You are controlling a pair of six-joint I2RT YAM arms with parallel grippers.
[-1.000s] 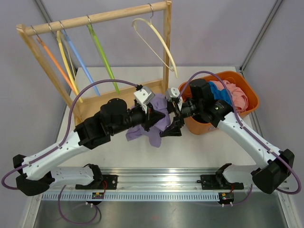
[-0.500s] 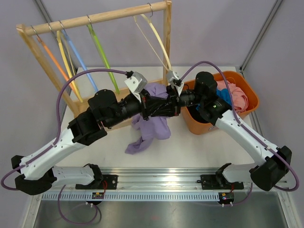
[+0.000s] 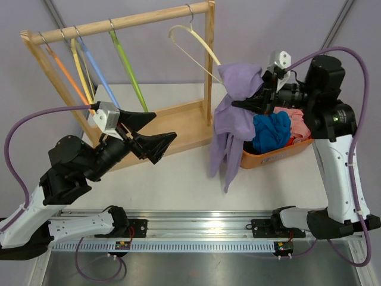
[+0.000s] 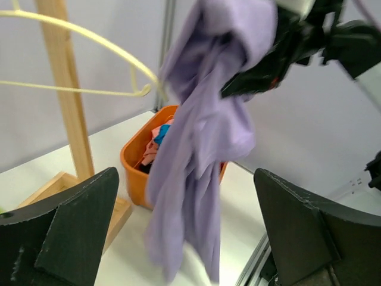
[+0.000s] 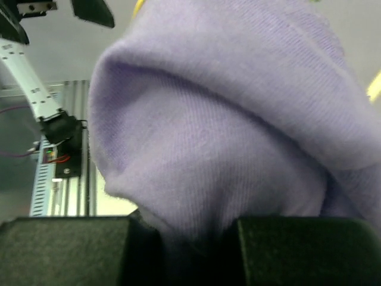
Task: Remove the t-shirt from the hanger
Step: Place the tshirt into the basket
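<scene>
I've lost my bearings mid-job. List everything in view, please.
t-shirt: 1, purple, hanging from right gripper beside basket
hanger: 1, cream, bare, right end of rack
other hangers: 4, orange, yellow, blue, green, left part of rack
rack: 1, wood, back of table
basket: 1, orange, table's right side
clothes: several, blue and pink, in basket
table: 1, white
left gripper: 1, black, open, empty
right gripper: 1, black, shut on t-shirt

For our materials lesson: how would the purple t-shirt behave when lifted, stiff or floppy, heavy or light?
Probably floppy: the purple t-shirt hangs in long folds from the right gripper. Likely light: one small pinch carries it all.
</scene>
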